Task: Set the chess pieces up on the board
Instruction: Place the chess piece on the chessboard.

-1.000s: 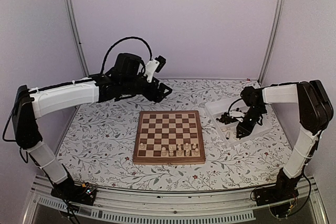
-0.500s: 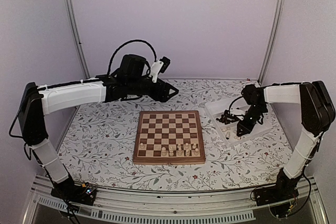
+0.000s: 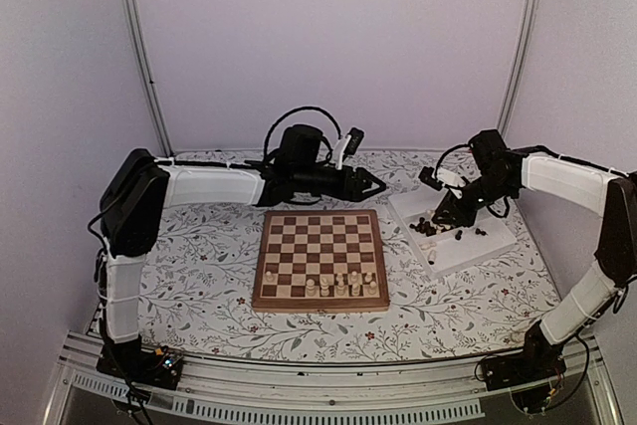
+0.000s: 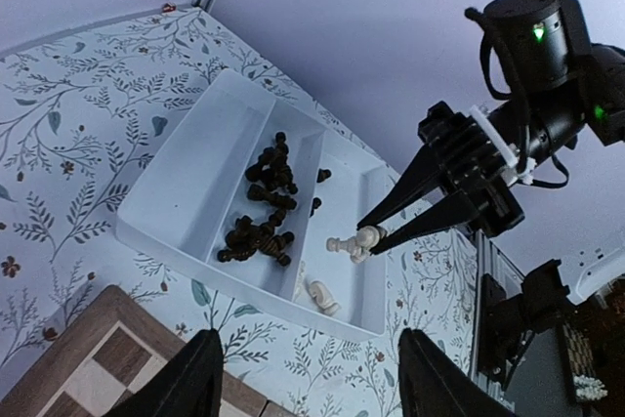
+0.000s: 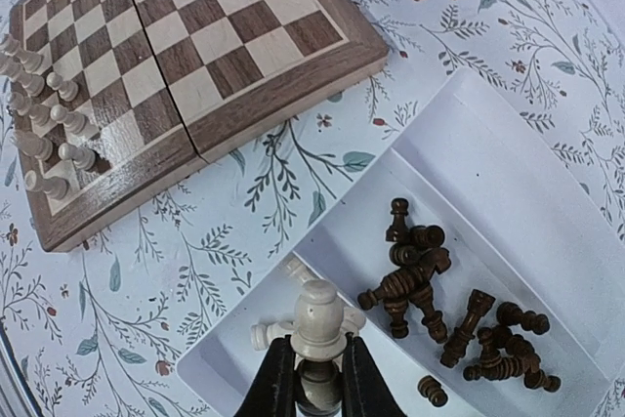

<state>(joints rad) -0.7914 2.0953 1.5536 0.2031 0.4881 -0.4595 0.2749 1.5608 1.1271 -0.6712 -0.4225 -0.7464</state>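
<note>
Jaws on my right gripper pinch one cream chessman, held above the white tray at the right of the top view, where dark chessmen lie heaped. My left gripper gapes wide, empty, just above centre. The board, mid-frame, carries cream pieces along its lower edge.

A pale lilac enclosure is surrounding a cloth-covered surface.

The plain back wall is meeting the left side wall and the right side wall at 2 slim metal posts, the left upright and the right upright. A white cloth printed with leafy sprigs and small red flowers is covering the surface, and a slotted aluminium rail is running along its near edge. Soft, even light is falling throughout.
</note>
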